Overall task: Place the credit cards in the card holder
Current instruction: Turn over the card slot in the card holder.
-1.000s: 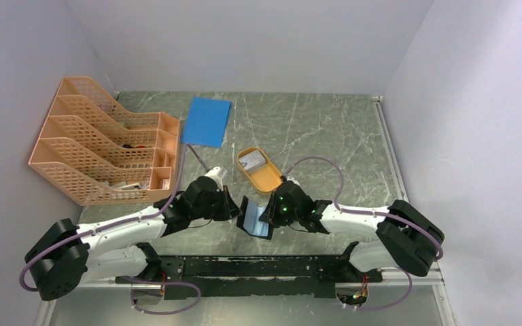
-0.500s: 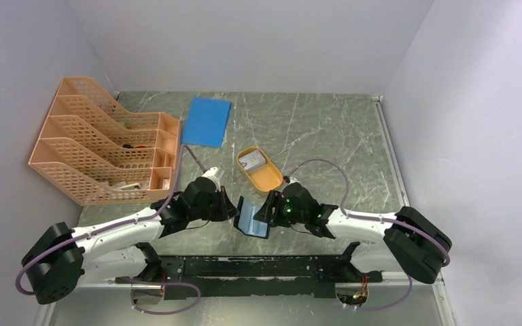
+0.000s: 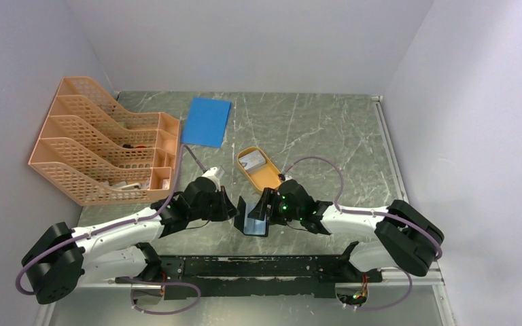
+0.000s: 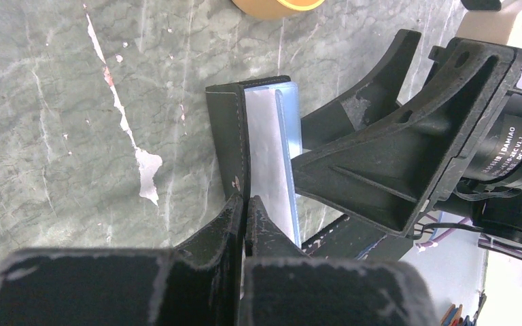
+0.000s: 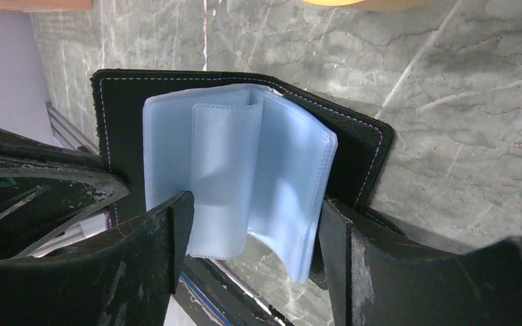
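At the far left of my overhead view stands an orange mesh file rack (image 3: 102,142), on the grey marbled surface (image 3: 326,129). To its right, toward the back, a blue sheet (image 3: 206,121) lies flat.

My left arm reaches in from the lower left. The left end effector (image 3: 233,209) is closed tight on the card holder (image 3: 253,221). In the left wrist view, the left end effector (image 4: 245,204) has its two fingers pressed together on the near edge of the holder's black cover (image 4: 225,136), and the cover stands upright on the surface.

The card holder sits near the front, between the two arms and just in front of the orange dish (image 3: 269,178). It is propped on edge, with its inside facing my right arm. The credit cards (image 3: 251,161) show as a pale patch in the back end of that dish. I cannot count them from here.

The right end effector (image 3: 264,207) is just to the right of the holder. In the right wrist view the right end effector (image 5: 251,224) has its jaws wide apart, one finger (image 5: 156,238) on each side of the bluish plastic pockets (image 5: 245,163), which fan out from the black cover (image 5: 119,109). It is not clamped on anything. I cannot tell whether the fingers touch the pockets.
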